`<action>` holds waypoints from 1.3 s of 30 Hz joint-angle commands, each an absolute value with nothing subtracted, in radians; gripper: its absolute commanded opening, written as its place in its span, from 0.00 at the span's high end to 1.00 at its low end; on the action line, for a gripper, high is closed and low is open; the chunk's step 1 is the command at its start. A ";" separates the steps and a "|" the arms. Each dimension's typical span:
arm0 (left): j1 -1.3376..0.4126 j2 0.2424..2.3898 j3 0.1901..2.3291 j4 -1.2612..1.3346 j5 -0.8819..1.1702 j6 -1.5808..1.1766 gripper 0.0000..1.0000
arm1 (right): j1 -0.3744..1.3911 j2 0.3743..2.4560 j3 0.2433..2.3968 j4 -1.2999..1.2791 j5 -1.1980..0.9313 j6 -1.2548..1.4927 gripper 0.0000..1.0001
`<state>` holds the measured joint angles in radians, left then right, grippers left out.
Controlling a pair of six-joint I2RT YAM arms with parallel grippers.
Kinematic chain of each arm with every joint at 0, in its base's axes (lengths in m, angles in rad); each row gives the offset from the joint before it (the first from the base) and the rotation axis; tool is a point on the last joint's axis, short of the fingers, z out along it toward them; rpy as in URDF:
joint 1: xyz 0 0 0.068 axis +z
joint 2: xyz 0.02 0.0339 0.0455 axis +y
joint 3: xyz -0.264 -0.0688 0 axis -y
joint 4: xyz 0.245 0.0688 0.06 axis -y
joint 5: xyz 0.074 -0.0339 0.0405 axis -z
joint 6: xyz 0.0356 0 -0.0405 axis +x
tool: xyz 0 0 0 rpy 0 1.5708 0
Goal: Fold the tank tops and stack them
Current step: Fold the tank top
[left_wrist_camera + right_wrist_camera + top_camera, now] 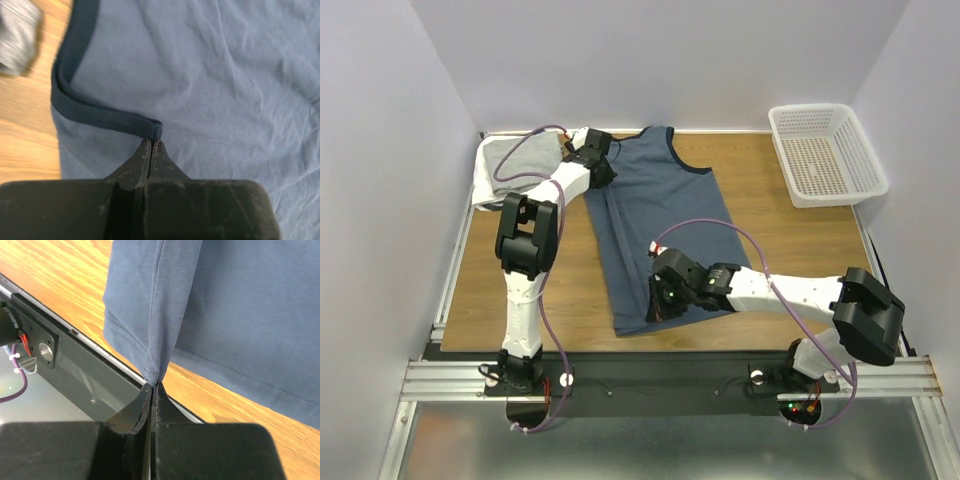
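Note:
A slate-blue tank top (655,225) with navy trim lies spread on the wooden table, neck toward the back. My left gripper (597,160) is shut on its navy trim (100,117) at the far left shoulder, lifting a fold. My right gripper (658,297) is shut on the bottom hem (157,371) near the front edge, and the cloth hangs pinched from it. A pile of grey and white tank tops (515,165) lies at the back left corner; a grey blur of it shows in the left wrist view (17,35).
A white perforated basket (825,153) stands at the back right. The table's front edge with its metal rail (670,372) is just below the right gripper. Bare wood (790,240) lies to the right of the blue top. White walls enclose three sides.

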<state>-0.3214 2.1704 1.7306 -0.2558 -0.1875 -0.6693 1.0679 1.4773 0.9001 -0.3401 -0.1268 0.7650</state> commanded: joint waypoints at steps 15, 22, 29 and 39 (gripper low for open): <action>-0.382 2.201 1.818 -0.252 -0.202 -0.683 1.00 | 1.055 1.358 0.759 -0.293 -0.048 0.839 1.00; -0.390 2.214 1.819 -0.250 -0.198 -0.675 1.00 | 1.052 1.328 0.709 -0.293 -0.026 0.862 1.00; -0.406 2.232 1.842 -0.245 -0.192 -0.672 1.00 | 1.051 1.302 0.686 -0.293 -0.011 0.879 1.00; -0.422 2.256 1.849 -0.233 -0.164 -0.658 0.95 | 1.046 1.264 0.632 -0.295 0.034 0.913 0.96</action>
